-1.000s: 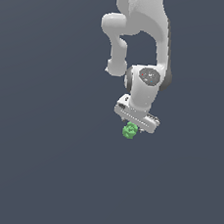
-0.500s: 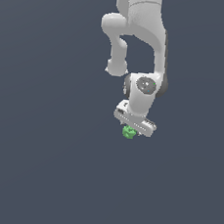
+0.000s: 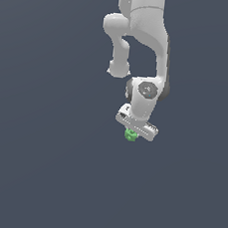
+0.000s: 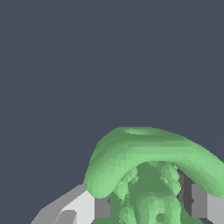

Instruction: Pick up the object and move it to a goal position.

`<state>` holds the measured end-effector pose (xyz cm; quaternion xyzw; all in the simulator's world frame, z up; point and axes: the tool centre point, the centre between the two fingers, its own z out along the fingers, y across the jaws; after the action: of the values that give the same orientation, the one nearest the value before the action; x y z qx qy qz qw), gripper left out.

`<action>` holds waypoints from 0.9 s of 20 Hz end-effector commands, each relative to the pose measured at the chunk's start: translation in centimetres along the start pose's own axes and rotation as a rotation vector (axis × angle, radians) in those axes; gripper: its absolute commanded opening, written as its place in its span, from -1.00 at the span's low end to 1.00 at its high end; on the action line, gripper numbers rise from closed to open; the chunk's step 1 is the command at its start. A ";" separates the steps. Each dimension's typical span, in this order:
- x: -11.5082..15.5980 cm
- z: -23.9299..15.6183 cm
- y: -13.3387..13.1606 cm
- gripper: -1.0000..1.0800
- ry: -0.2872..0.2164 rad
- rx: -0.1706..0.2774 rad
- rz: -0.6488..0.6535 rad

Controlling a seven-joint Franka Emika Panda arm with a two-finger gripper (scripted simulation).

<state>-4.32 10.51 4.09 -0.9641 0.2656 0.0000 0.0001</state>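
Here the object (image 3: 130,135), small, green and lumpy, is shown clamped between the closed-in jaws of the gripper (image 3: 132,133), still on the ground. Slippage is judged possible, since so irregular a surface is gripped only narrowly.

The object (image 3: 130,135) sits between the fingers (image 4: 101,205), beneath the arm (image 3: 145,34).

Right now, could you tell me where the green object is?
In the exterior view the green object sits just under the gripper, slightly right of centre; the wrist view shows it between the fingers.
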 end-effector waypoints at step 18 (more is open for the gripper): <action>0.7 -3.2 -2.4 -1.00 0.000 0.000 0.001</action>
<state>-2.93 11.81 6.57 -0.9640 0.2659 0.0002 -0.0001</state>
